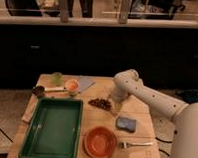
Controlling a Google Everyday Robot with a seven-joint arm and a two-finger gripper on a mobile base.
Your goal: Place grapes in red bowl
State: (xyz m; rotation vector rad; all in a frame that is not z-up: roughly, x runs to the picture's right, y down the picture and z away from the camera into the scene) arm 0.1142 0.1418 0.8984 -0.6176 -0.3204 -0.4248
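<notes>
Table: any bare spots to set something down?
Bare wood on the table between the grapes, blue sponge and right edge. Crowded by the green tray, red bowl and fork. The gripper sits beside the grapes.
</notes>
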